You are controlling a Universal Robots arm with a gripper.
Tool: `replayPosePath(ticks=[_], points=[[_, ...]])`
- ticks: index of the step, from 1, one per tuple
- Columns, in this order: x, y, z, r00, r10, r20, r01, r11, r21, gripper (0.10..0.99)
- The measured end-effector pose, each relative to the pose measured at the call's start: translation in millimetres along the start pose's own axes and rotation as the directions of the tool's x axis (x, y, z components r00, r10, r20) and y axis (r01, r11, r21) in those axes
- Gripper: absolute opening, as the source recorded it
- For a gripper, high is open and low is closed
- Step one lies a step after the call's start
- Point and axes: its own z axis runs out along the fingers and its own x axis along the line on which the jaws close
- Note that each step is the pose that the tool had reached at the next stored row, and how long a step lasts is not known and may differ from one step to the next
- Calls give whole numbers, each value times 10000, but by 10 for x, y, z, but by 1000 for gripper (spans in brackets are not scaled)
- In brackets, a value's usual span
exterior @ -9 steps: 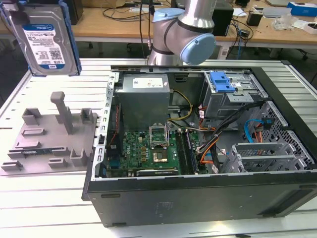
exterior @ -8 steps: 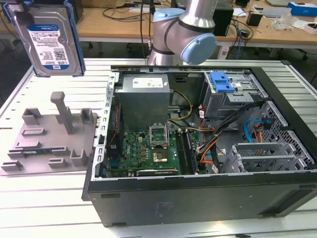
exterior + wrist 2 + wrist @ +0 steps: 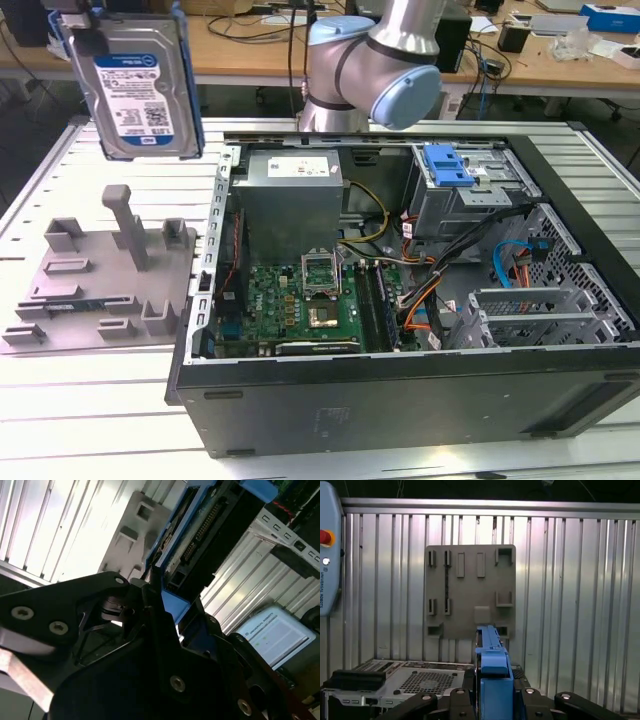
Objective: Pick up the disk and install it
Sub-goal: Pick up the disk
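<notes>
**Exterior view.** The disk hangs high in the air at the exterior view's left. Its label faces the camera and the blue carrier frames it. It touches nothing beneath.
- Well below it, the grey fixture plate lies on the slatted bench, its slots and posts bare but for a thin dark strip in one slot pair.
- The open computer case takes the exterior view's right. Inside are the power supply, the motherboard and the drive cage with blue latch, with loose cable bundles between them.
- The arm stands behind the case.
- Pick-up looks done. The disk is not yet inside the case.

**First wrist view.** The gripper looks straight down on the fixture plate. The blue carrier edge runs up the middle with a black jaw pressed to it on either side. The jaws are clenched on the disk, thin edge toward the camera. The teach pendant sits at the bench side; whether it rests on the bench, I cannot tell.

**Second wrist view.** The disk's connector end juts out past the jaws, with the carrier rail pinched between them. The grip sits near one end, so most of the disk overhangs.

**Judgement.**
- The carry wants steady clamp pressure and slow turns, because the overhang could lever the disk loose.
- The hold is on the plastic carrier, not the metal body, so a slip is possible.
- The height looks enough to clear the case wall.
- The cable bundles are the snag risk.
</notes>
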Motion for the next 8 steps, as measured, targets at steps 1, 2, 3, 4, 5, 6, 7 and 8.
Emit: replayPosePath(ticks=[1, 2, 3, 4, 5, 6, 7, 8], points=[[13, -37, 1, 10000, 1, 0, -1, 10000, 1, 369], [43, -112, 2, 10000, 0, 1, 0, 10000, 1, 369], [60, -153, 2, 10000, 0, 0, 0, 10000, 1, 369], [74, -189, 3, 10000, 2, 1, -2, 10000, 1, 369], [89, -225, 3, 10000, -1, 0, 1, 10000, 1, 369], [104, -261, 3, 10000, -1, 0, 1, 10000, 1, 369], [129, -317, 4, 10000, 1, 1, -1, 10000, 0, 369], [145, -353, 5, 10000, 0, 0, 0, 10000, 0, 369]])
